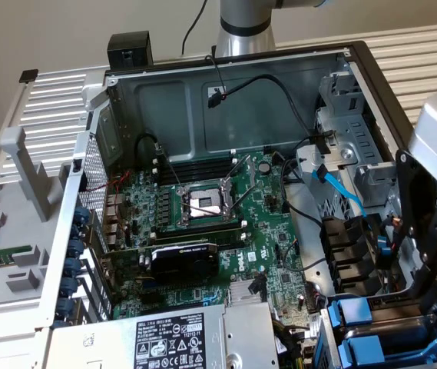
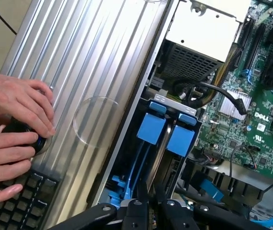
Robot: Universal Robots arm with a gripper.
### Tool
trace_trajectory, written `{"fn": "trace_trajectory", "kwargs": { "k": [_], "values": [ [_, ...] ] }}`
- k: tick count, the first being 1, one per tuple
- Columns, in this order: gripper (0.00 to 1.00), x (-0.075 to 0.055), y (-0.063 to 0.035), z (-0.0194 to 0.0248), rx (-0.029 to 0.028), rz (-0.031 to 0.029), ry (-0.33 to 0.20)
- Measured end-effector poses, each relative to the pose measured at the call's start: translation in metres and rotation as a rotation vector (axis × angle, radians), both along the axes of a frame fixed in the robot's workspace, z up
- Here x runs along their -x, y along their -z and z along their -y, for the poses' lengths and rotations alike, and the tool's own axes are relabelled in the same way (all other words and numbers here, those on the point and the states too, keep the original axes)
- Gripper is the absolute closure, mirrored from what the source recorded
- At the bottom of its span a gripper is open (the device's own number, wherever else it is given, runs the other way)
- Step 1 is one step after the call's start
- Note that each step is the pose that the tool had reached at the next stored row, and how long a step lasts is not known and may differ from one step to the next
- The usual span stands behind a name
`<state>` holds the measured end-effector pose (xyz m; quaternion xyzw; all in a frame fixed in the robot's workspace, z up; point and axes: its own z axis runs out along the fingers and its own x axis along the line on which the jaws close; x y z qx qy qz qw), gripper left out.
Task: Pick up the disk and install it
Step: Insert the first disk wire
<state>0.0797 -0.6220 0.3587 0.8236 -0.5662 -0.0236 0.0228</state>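
Observation:
The disk (image 2: 150,130) stands on edge in the drive bay at the case's corner, its bright blue front beside a second blue-fronted carrier (image 2: 180,139). Blue rails and a silver edge run from that front back toward my gripper (image 2: 151,211). The black fingers (image 2: 137,212) stand close together above that edge, not gripping it. In the exterior view my gripper (image 1: 432,257) hangs dark over the bay at the exterior view's right, with the blue carrier fronts (image 1: 349,311) just below it and its fingertips hidden.
The open case holds a green motherboard (image 1: 203,231) and a silver power-supply box (image 1: 180,338). Black cables and a blue cable (image 1: 341,188) cross near the bay. A ribbed metal panel (image 2: 88,72) lies beside the case; a person's hands (image 2: 11,124) rest on a knob and keyboard.

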Motion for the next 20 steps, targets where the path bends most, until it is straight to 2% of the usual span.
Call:
{"fn": "trace_trajectory", "kwargs": {
  "k": [7,9,12,16,18,20],
  "values": [
    [0.83,0.0,-0.0004,-0.0051,0.0119,0.0,0.002],
    [0.83,0.0,-0.0004,-0.0089,0.018,0.0001,0.002],
    [0.83,0.001,-0.0006,-0.0177,0.0389,0.0001,0.002],
    [0.83,0.002,-0.0006,-0.027,0.0782,0.0001,0.002],
    [0.83,0.002,-0.0006,-0.0313,0.0891,0.0001,0.002],
    [0.83,0.002,-0.0005,-0.0339,0.0986,0.0001,0.002]
  ]
}}
